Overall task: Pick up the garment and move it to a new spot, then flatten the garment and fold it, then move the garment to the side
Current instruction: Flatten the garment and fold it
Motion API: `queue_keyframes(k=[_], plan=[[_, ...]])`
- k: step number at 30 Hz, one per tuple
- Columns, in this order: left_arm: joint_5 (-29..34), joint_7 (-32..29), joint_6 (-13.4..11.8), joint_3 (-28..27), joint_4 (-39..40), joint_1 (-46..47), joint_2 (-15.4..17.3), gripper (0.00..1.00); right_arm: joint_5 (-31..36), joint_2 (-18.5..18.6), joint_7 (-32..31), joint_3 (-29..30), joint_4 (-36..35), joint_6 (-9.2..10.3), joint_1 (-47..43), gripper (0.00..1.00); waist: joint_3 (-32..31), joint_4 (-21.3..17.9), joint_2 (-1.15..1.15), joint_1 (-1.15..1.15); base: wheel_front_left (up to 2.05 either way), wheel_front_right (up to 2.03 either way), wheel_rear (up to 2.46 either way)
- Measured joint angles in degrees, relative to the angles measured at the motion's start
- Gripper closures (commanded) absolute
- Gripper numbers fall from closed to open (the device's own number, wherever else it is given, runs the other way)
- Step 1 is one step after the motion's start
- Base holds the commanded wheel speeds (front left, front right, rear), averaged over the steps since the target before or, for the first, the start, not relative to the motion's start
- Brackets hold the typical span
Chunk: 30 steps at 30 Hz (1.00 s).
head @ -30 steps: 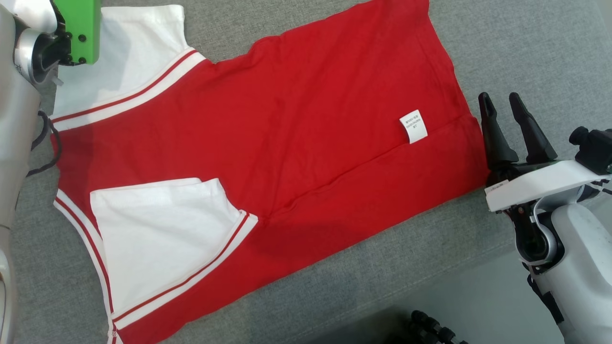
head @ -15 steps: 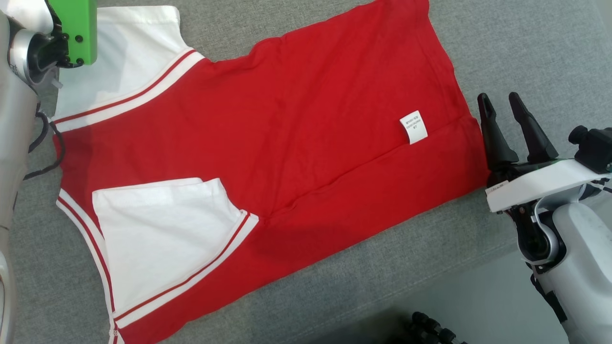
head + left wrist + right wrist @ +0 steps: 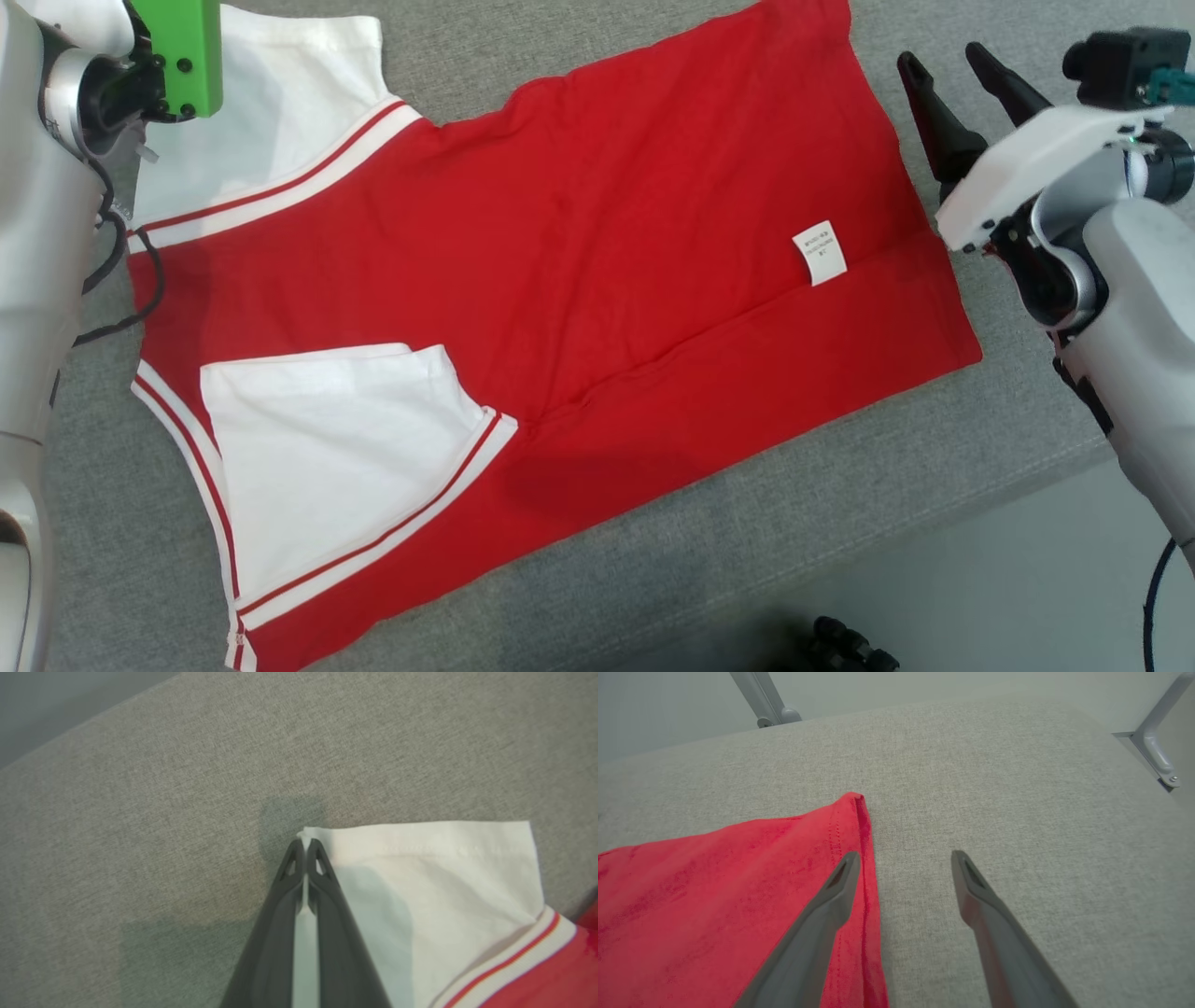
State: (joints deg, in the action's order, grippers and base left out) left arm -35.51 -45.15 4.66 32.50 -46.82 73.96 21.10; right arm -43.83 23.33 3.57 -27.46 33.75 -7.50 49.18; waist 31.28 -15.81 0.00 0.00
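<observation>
The garment is a red shirt with white sleeves and striped trim, spread flat on the grey padded surface. One white sleeve is folded over the red body at the lower left. A white label lies near the hem. The left gripper is shut on the corner of the far white sleeve. In the head view that arm's green wrist part covers its fingers. The right gripper stands open beside the hem's far corner, with its left finger over the red edge.
The padded surface's front edge runs along the lower right, with pale floor beyond it. Metal frame legs stand behind the surface. A dark object sits at the bottom edge. A black cable hangs by the left arm.
The right gripper has moved away from me along the hem, from its near corner toward its far corner, still open. The camera has shifted slightly. The left gripper has stayed on the sleeve.
</observation>
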Motion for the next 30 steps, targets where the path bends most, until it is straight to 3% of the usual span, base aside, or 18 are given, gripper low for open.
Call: queue_keyframes(k=[7,18,20,22,25,28,29,30], plan=[[-0.27,-0.08,0.40,0.51,1.48,0.07,-0.45,1.00,-0.58,-2.18,-7.84,-4.33,7.83,0.00,10.38,0.00,0.81,1.52,0.00,0.00,0.00,0.00,0.00],[-0.65,-0.51,0.46,1.10,3.77,0.08,-0.07,1.00,0.01,-6.89,-11.43,-7.02,19.58,-0.01,19.66,0.02,2.03,2.59,0.00,0.00,0.00,0.00,0.00],[-0.69,-0.70,0.46,1.25,4.09,0.09,0.02,1.00,0.21,-7.65,-12.15,-7.46,21.45,-0.01,21.03,0.15,2.17,2.62,0.00,0.00,0.00,0.00,0.00],[-0.69,-0.97,0.45,1.42,4.38,0.09,0.10,1.00,0.76,-8.39,-13.17,-7.98,23.23,0.00,22.24,0.18,2.28,2.61,0.00,0.00,0.00,0.00,0.00],[-0.75,-1.33,0.36,1.67,4.75,0.08,0.12,1.00,1.20,-9.42,-14.70,-8.83,25.43,0.00,23.59,0.39,2.34,2.60,0.00,0.00,0.00,0.00,0.00],[-0.76,-1.67,0.30,1.87,5.09,0.08,0.15,1.00,1.81,-9.85,-14.82,-9.55,26.70,0.00,24.86,0.72,2.36,2.59,0.00,0.00,0.00,0.00,0.00],[-0.76,-1.68,0.29,1.92,5.17,0.07,0.15,1.00,1.89,-9.95,-14.82,-9.73,26.95,0.00,25.28,0.97,2.37,2.58,0.00,0.00,0.00,0.00,0.00],[-0.76,-1.69,0.23,1.99,5.30,0.07,0.14,1.00,1.98,-10.02,-14.80,-9.96,27.11,-0.01,25.64,1.00,2.38,2.59,0.00,0.00,0.00,0.00,0.00]])
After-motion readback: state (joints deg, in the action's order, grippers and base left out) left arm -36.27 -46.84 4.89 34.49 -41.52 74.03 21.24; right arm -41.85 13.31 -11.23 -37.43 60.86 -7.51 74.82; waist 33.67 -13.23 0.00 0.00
